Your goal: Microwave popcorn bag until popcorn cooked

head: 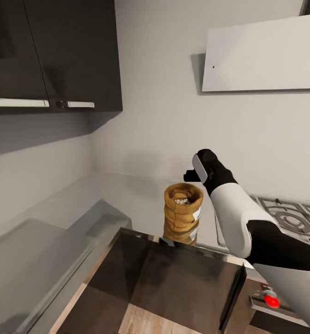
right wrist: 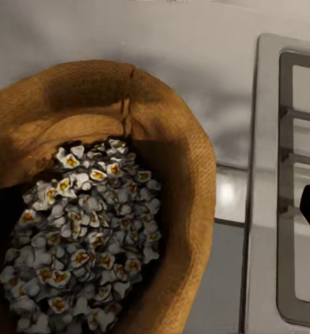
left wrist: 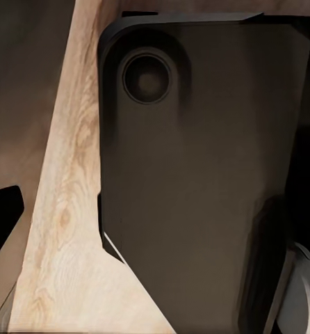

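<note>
Grey shiny countertop (head: 127,195) carries the squat tan-brown burlap popcorn bag (head: 183,209) at centre frame, whitish popcorn (right wrist: 85,229) inside. Just right, the right gripper (head: 192,175) hovers; finger spread unclear. Grey gas hob (head: 289,218) lies right.

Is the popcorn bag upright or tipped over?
Upright: the bag stands on the countertop, its open mouth facing up, with popcorn inside.
</note>
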